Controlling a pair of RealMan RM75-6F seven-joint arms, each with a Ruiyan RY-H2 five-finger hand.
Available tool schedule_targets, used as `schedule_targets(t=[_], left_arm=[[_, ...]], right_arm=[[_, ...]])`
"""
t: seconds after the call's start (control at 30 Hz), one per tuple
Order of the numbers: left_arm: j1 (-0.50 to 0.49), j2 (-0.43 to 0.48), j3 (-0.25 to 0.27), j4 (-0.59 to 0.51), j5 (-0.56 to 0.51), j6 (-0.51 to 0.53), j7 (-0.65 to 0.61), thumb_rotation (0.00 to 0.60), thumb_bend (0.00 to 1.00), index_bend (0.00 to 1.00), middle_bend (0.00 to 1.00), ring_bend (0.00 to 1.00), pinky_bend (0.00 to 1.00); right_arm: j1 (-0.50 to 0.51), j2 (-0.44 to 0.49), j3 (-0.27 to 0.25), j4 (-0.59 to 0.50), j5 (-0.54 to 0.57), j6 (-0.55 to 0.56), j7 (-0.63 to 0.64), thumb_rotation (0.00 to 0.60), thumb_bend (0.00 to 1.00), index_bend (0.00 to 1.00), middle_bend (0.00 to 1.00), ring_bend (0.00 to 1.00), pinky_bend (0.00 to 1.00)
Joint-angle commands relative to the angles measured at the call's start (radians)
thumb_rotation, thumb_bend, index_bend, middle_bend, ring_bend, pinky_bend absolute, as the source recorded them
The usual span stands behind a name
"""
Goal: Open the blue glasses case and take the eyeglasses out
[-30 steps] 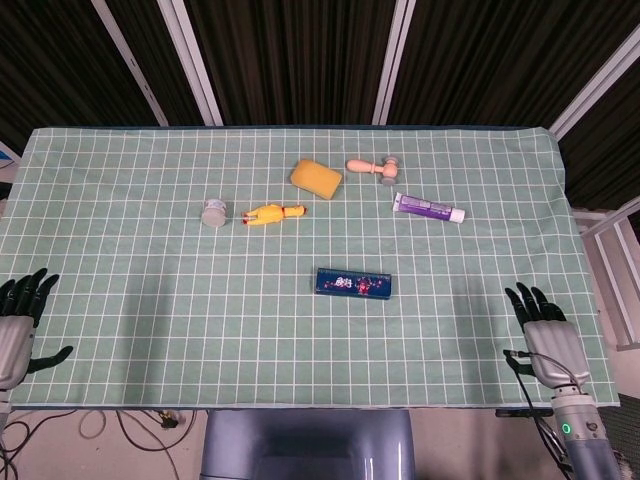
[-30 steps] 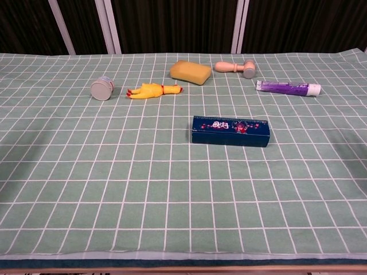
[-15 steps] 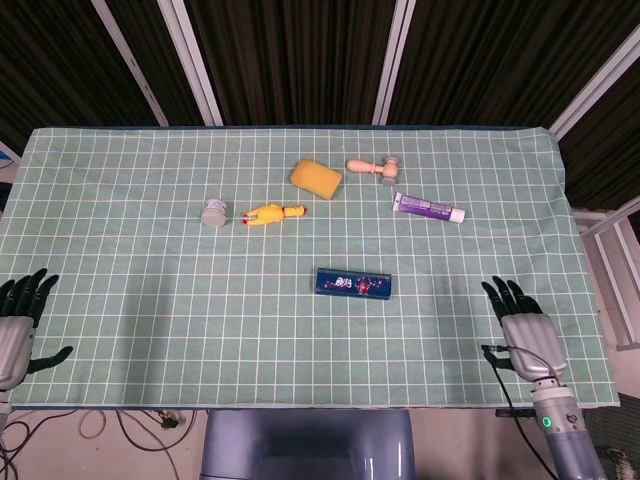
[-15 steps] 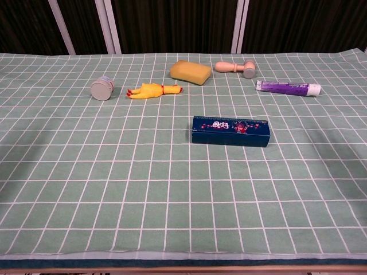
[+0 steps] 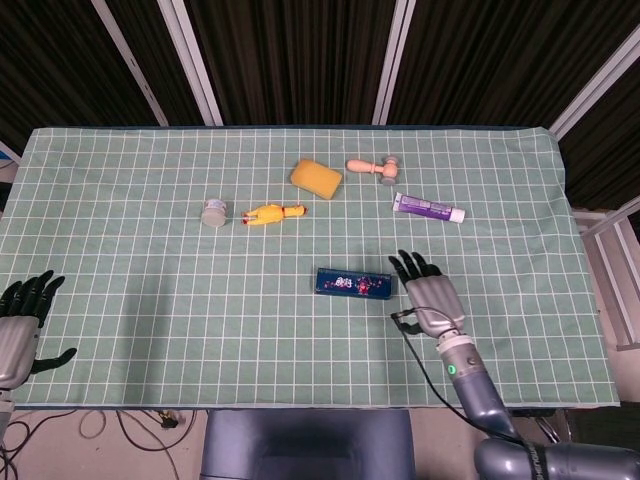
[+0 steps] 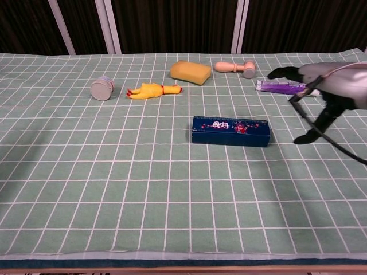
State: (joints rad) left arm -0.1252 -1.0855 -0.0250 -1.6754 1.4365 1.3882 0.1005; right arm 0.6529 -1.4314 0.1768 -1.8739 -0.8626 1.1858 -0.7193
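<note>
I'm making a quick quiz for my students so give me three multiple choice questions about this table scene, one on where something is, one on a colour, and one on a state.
1. Where is the right hand?
A. Close beside the right end of the blue glasses case
B. Over the sponge
C. At the table's far edge

2. What colour is the toothpaste tube?
A. Red
B. Purple with a white cap
C. Green

3. What state is the glasses case in?
A. Open, eyeglasses out
B. Lifted off the table
C. Closed, lying flat on the checked cloth

Answers:
1 A: the head view shows the hand next to the case's right end, holding nothing.
2 B: both views show a purple tube with a white end.
3 C: the lid is down and no eyeglasses show.
</note>
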Motion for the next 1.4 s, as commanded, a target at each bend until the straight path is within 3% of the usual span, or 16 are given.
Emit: schedule_targets(t=[0.03,0.3,0.57,0.93,1.4], left_arm=[[-0.002,0.004,0.000,-0.005,-0.003,-0.006,-0.007,0.600,0.01,0.00,0.00,0.00,0.00],[-0.008,0.018,-0.003,-0.015,-0.026,-0.030,-0.032,0.600,0.02,0.00,0.00,0.00,0.00],[-0.015,0.025,-0.006,-0.022,-0.039,-0.051,-0.052,0.600,0.02,0.00,0.00,0.00,0.00],[-0.020,0.032,-0.006,-0.029,-0.049,-0.065,-0.067,0.600,0.02,0.00,0.00,0.00,0.00],[-0.024,0.037,-0.004,-0.038,-0.060,-0.078,-0.066,0.600,0.02,0.00,0.00,0.00,0.00]], right_arm=[[0.079,-0.099,0.039,0.048,0.103,-0.034,-0.100,0.600,0.19,0.00,0.00,0.00,0.21],[0.197,-0.243,0.073,0.206,0.240,-0.069,-0.185,0.600,0.19,0.00,0.00,0.00,0.21],[0.266,-0.305,0.089,0.336,0.264,-0.106,-0.198,0.600,0.20,0.00,0.00,0.00,0.21],[0.305,-0.341,0.095,0.411,0.308,-0.140,-0.176,0.600,0.43,0.14,0.00,0.00,0.21],[0.336,-0.364,0.087,0.423,0.363,-0.140,-0.187,0.600,0.45,0.17,0.00,0.00,0.21]])
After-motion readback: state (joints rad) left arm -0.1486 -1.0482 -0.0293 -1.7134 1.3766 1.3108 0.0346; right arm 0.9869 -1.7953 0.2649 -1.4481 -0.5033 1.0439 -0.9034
